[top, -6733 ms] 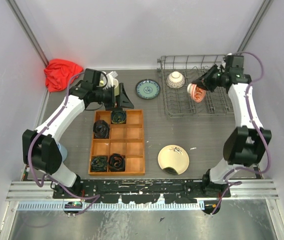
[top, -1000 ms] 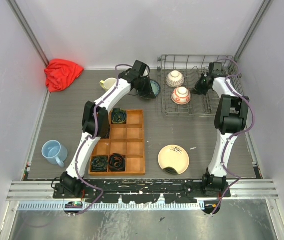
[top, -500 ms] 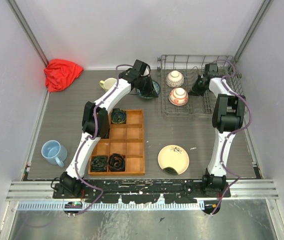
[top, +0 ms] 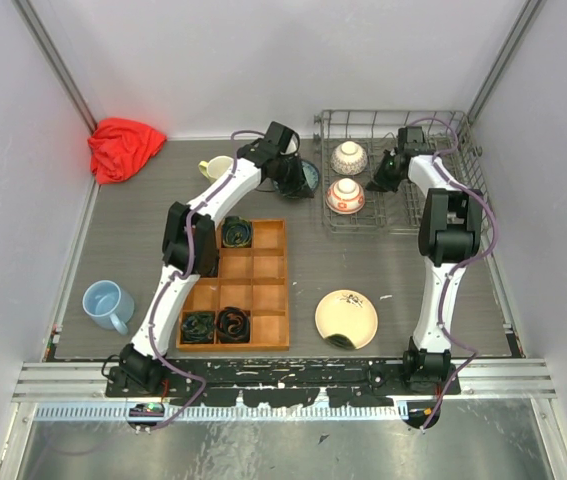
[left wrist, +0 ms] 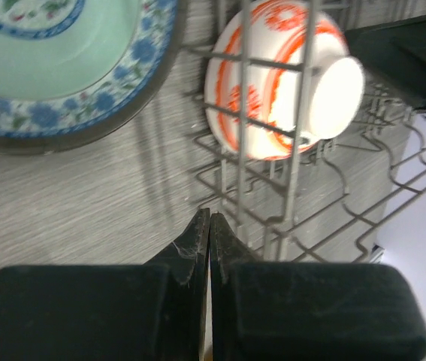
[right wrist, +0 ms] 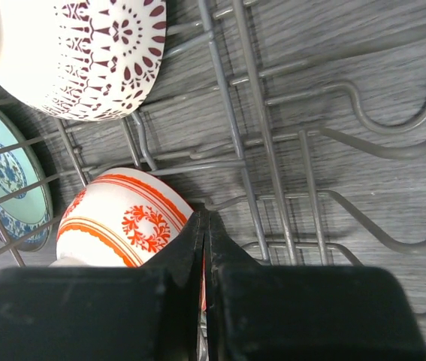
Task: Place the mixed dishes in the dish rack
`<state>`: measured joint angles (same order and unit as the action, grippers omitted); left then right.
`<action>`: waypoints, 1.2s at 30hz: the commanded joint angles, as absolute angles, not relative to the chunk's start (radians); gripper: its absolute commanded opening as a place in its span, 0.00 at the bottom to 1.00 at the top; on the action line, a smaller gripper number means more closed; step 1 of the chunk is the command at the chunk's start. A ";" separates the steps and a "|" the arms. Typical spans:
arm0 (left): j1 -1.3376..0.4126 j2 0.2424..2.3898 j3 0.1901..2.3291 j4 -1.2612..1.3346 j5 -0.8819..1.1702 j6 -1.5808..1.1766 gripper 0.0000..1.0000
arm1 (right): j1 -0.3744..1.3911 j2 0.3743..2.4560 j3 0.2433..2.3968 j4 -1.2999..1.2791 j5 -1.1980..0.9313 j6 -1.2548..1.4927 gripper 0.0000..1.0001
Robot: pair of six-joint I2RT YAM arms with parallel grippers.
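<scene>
You had no text, label, brand or number to read in any view. The red marks on the white-and-red bowl (left wrist: 273,90) looked like ornament rather than lettering, and the dark mark on the cream plate (top: 353,318) was too small to make out.

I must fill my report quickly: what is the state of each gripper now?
Left gripper: closed, holding nothing.
Right gripper: closed, holding nothing.
</scene>
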<state>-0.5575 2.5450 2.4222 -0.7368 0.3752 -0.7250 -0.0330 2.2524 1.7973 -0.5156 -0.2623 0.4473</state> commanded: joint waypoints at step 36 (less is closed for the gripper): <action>-0.163 1.519 1.490 -0.615 0.389 -0.622 0.97 | 0.424 1.952 1.860 -0.552 -0.314 0.475 0.40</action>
